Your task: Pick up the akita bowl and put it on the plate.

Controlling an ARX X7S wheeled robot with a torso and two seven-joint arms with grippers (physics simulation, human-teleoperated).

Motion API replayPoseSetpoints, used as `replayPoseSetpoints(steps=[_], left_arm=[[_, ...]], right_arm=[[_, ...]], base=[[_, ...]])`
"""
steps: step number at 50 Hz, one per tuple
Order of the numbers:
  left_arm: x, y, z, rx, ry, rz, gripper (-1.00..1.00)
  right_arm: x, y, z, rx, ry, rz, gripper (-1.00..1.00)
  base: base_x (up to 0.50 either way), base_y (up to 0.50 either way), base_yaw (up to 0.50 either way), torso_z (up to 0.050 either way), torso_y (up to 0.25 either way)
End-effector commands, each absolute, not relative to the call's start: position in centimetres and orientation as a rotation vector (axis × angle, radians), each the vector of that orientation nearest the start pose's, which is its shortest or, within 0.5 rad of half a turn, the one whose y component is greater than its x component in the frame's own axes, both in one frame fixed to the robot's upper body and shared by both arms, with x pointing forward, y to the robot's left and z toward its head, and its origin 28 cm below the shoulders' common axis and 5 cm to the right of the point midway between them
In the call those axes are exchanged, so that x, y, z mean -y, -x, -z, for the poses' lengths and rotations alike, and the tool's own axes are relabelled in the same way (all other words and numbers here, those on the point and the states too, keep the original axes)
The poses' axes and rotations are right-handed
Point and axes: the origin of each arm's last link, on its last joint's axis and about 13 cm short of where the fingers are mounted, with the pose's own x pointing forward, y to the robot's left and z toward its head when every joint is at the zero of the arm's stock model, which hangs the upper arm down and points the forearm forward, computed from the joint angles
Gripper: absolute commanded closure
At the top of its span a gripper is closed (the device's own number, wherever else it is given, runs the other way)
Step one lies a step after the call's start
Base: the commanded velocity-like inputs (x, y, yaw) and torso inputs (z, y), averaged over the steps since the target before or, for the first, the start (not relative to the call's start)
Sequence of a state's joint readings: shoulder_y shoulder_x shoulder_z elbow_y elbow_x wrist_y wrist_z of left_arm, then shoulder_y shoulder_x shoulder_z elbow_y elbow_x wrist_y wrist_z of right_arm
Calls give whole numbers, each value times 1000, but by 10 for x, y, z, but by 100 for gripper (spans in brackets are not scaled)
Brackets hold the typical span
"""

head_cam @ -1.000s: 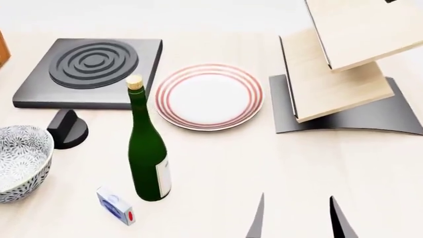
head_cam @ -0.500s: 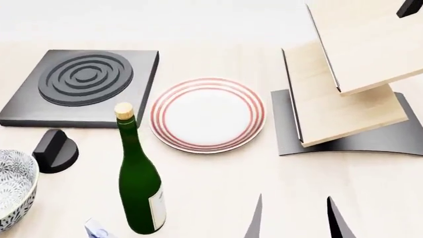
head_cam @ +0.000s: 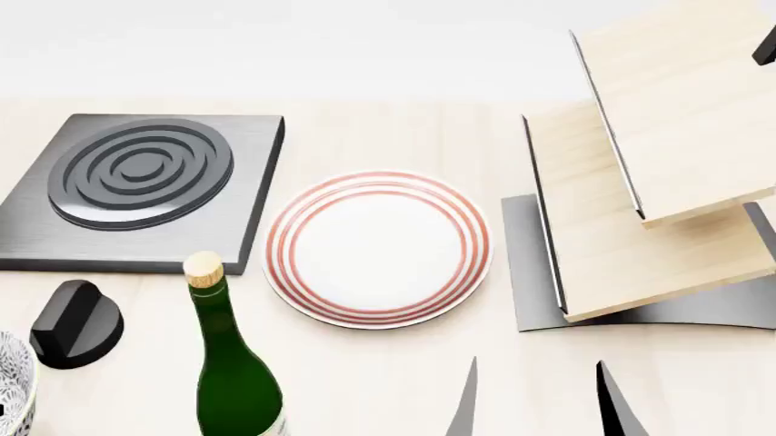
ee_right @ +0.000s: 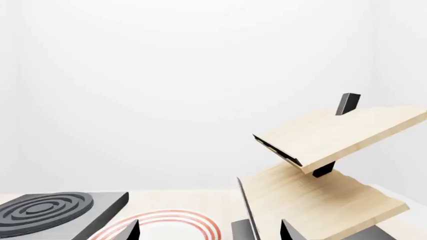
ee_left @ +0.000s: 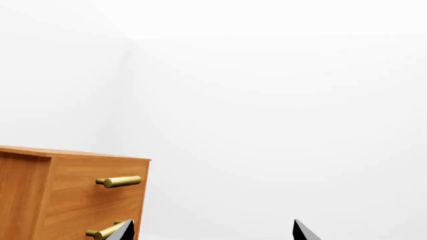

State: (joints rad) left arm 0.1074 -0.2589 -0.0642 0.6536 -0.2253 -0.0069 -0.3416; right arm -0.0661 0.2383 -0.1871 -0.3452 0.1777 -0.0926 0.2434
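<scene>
Peeking in at the head view's lower left corner, the grey-black floral ceramic akita bowl (head_cam: 10, 386) sits left of the empty red-ringed flat white plate (head_cam: 377, 248) at centre; the right gripper (head_cam: 542, 404) and left gripper (ee_left: 212, 231) both hang with jaws apart.

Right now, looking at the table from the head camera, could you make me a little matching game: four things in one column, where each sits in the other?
Things:
1. plate
2. bottle
3. burner
4. bowl

Places:
A. far left of the table, towards the back
B. only a sliver showing at the view's lower left edge
C. middle of the table
D. near edge, in front of the burner

Pairs: 1-C, 2-D, 3-A, 4-B
</scene>
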Motion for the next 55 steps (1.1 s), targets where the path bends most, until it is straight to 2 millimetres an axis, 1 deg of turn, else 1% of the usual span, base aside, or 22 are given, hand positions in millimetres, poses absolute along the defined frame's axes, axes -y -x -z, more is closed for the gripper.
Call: replayPoseSetpoints(steps=[1,47,55], left_arm=[[-245,-175,-135,535,43,-233,-100],[-245,-175,-132,530,38,-226,-100],[-245,-175,-135,536,37,-226,-100]], right_arm=[[100,-193,-76,326,-31,-13,-100],[99,-194,-72,316,-27,-18,-100],[99,-194,-72,315,-27,-18,-100]], base=[[211,0,0,0,0],[210,0,0,0,0],[210,0,0,0,0]])
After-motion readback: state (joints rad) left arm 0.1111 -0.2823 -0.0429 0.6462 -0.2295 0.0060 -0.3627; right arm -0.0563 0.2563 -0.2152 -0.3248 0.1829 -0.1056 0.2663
